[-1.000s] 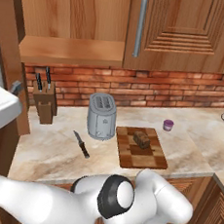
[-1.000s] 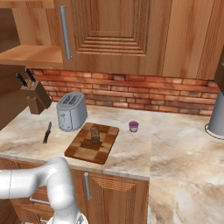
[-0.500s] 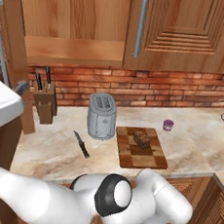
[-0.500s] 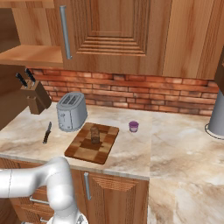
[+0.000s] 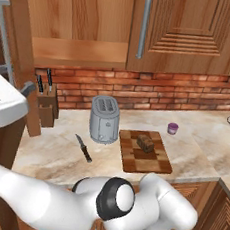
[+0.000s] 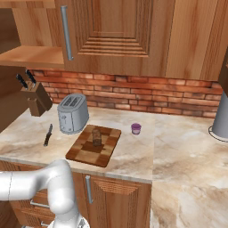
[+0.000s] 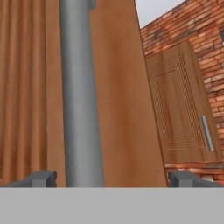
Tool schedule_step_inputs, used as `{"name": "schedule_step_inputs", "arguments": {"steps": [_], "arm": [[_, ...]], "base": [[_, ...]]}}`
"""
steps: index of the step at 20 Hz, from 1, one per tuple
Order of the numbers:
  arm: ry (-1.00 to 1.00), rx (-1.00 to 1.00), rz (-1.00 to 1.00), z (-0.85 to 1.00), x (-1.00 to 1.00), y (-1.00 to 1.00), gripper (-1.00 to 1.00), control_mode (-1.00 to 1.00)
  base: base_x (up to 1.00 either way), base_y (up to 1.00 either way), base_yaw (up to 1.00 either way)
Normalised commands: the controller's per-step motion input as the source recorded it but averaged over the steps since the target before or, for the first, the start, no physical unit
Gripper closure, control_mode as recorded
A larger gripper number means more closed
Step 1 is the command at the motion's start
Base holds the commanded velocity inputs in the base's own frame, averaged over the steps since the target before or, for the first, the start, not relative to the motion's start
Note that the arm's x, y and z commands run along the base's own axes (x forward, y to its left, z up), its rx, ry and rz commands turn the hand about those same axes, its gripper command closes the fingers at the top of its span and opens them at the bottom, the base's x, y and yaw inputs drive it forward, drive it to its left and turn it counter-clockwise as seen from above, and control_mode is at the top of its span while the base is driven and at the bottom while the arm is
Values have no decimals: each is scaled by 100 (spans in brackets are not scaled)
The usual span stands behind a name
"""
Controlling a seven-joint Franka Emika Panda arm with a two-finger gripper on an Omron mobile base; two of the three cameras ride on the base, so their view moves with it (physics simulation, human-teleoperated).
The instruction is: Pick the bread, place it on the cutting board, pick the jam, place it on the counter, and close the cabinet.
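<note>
The bread (image 5: 145, 143) (image 6: 96, 136) lies on the cutting board (image 5: 149, 164) (image 6: 84, 153). On the counter (image 5: 204, 146) (image 6: 178, 151), right of the board, stands the purple jam (image 5: 172, 128) (image 6: 136, 128). The left door (image 5: 20, 52) of the cabinet stands swung out, and its bare shelf (image 5: 78, 53) shows. My gripper (image 5: 24, 91) (image 7: 111, 179) is open at that door. The door's grey bar handle (image 5: 7, 35) (image 7: 81, 92) runs close in front, between my fingertips (image 7: 41, 178), apart from both.
A silver toaster (image 5: 104, 119) (image 6: 72, 113) stands left of the board. A knife block (image 5: 45, 107) (image 6: 35, 98) is by the brick wall, and a knife (image 5: 83, 148) (image 6: 47, 135) lies loose on the counter. At the far right stands a grey cylinder (image 6: 221, 118). The right cabinet door (image 5: 196, 30) is closed.
My hand has edged slightly upward beside the open door, and the door's grey handle has come into the left base view. Nothing on the counter has moved.
</note>
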Motion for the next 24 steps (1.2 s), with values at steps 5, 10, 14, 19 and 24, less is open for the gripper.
{"name": "schedule_step_inputs", "arguments": {"steps": [5, 10, 14, 19, 24], "arm": [[0, 0, -3, 0, 49, -14, -100, -100], [0, 0, -3, 0, 52, -12, -100, -100], [0, 0, -4, 0, 54, -8, -100, -100], [0, 0, -2, 0, 55, -17, -100, -100], [0, 0, 0, 0, 54, -22, -100, -100]], "base": [[0, 0, 0], [0, 0, 0], [0, 0, 0], [0, 0, 0], [0, 0, 0]]}}
